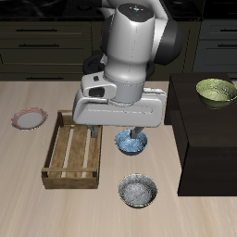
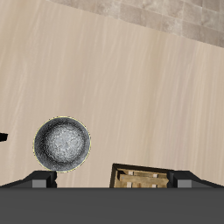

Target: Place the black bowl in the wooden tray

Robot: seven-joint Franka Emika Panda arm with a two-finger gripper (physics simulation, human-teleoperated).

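Three bowls and a small pink plate (image 1: 29,118) share the scene, yet only the black bowl (image 1: 138,192) matters: it sits untouched on the surface (image 1: 28,204), close to the front edge and just beside the near corner of the wooden tray (image 1: 56,155). That tray lies empty. Hanging high above the blue bowl (image 1: 130,142), the gripper (image 1: 131,132) holds nothing; whether it is spread or closed I cannot tell. Judging by this, the reach toward the black bowl is not yet made.

Black bowl (image 1: 138,192) speckled grey inside; wooden tray (image 1: 72,151) light-brown.
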